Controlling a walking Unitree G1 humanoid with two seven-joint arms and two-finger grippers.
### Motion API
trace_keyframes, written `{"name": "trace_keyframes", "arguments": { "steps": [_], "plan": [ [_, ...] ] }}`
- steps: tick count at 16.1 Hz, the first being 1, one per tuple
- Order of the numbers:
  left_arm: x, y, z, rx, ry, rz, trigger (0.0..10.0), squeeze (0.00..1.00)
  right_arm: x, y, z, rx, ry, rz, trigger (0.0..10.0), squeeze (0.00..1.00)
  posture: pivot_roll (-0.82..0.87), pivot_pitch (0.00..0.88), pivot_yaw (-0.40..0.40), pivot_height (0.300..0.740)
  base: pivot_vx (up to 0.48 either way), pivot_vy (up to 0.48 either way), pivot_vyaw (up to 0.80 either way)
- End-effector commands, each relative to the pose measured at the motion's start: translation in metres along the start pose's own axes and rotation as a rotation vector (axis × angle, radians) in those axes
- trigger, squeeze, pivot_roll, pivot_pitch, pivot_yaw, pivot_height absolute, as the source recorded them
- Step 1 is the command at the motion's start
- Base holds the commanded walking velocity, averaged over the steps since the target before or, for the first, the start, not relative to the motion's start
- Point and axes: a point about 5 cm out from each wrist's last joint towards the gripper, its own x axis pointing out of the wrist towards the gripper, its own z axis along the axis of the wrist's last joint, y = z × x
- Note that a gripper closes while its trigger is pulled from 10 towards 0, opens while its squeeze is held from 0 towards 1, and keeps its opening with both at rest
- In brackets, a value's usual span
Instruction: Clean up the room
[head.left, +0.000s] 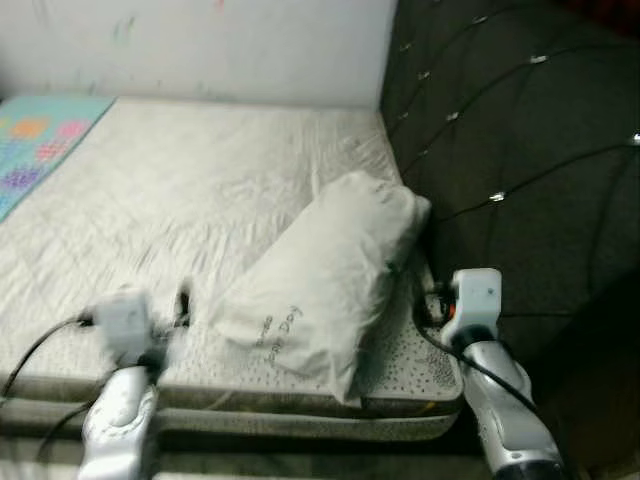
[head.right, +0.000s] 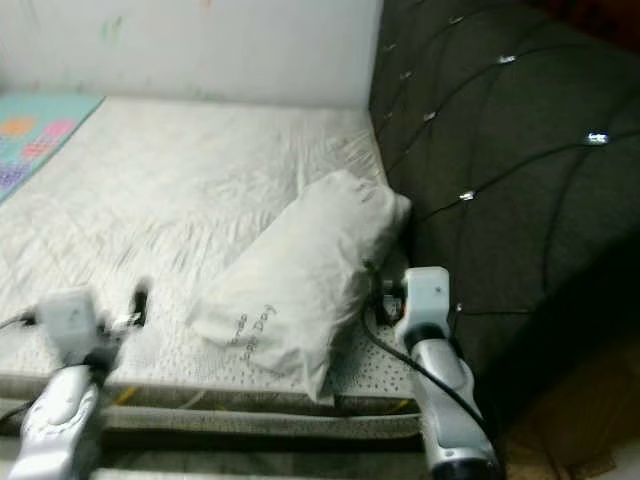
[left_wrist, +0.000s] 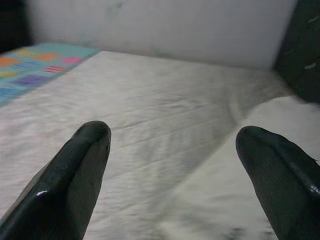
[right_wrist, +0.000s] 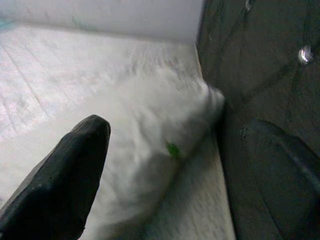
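Observation:
A white pillow (head.left: 330, 270) with faint printed writing lies slantwise on the bare white mattress (head.left: 200, 180), its far end against the dark headboard. My right gripper (head.left: 428, 300) is raised at the pillow's right side, by the headboard. In the right wrist view its open fingers (right_wrist: 75, 170) frame the pillow (right_wrist: 155, 150) ahead, holding nothing. My left gripper (head.left: 180, 302) hovers over the mattress's front edge, left of the pillow. It is open and empty, with black fingertips (left_wrist: 82, 165) wide apart above the sheet (left_wrist: 150, 115).
A dark tufted headboard (head.left: 520, 150) with shiny studs closes off the right side. A white wall (head.left: 200, 40) runs behind the bed. A colourful patterned cloth (head.left: 40, 140) covers the mattress's far left corner. Black cables trail from both wrists.

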Motion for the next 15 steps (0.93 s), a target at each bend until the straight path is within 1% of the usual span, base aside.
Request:
{"name": "trace_keyframes", "arguments": {
  "steps": [1,2,3,5,7,8,10,11,15],
  "plan": [
    [-0.006,-0.003,-0.011,0.003,0.038,-0.012,10.0,0.0,-0.005,-0.007,-0.008,0.004,0.021,-0.034,10.0,0.0,-0.05,0.0,-0.037,0.74,0.0,0.0,0.0],
    [-0.007,-0.003,-0.011,0.004,0.038,-0.012,10.0,0.0,-0.005,-0.007,-0.007,-0.006,0.015,-0.022,10.0,0.0,-0.05,0.0,-0.037,0.74,0.0,0.0,0.0],
    [-0.008,0.0,-0.008,0.017,0.031,-0.009,10.0,0.0,-0.004,-0.007,-0.004,-0.047,-0.002,0.004,10.0,0.0,-0.05,0.0,-0.037,0.74,0.0,0.0,0.0],
    [-0.008,0.003,-0.005,0.031,0.024,-0.007,10.0,0.0,-0.002,-0.004,-0.003,-0.03,0.012,0.025,10.0,0.0,-0.05,0.0,-0.038,0.74,0.0,0.0,0.0],
    [-0.015,0.006,-0.002,0.069,0.011,-0.025,10.0,0.0,0.001,-0.002,-0.001,-0.017,0.01,0.046,10.0,0.0,-0.04,0.0,-0.047,0.74,0.0,0.0,0.0],
    [-0.017,0.007,-0.003,0.077,0.01,-0.029,10.0,0.0,0.002,-0.001,-0.001,-0.026,0.01,0.05,10.0,0.0,-0.04,0.0,-0.051,0.74,0.0,0.0,0.0],
    [-0.018,0.009,-0.004,0.065,0.02,-0.015,10.0,0.0,0.002,0.002,-0.005,-0.035,0.028,0.06,10.0,0.0,-0.04,0.0,-0.056,0.74,0.0,0.0,0.0],
    [-0.015,0.007,-0.004,0.039,0.021,-0.008,10.0,0.0,0.002,0.003,-0.011,-0.007,0.062,0.043,10.0,0.0,-0.04,0.0,-0.058,0.74,0.0,0.0,-0.46],
    [-0.012,0.001,-0.004,0.013,0.028,-0.028,10.0,0.0,0.005,-0.001,-0.007,0.001,0.052,0.02,10.0,0.0,-0.05,0.0,-0.059,0.74,0.0,0.0,-0.8]
  ]
}}
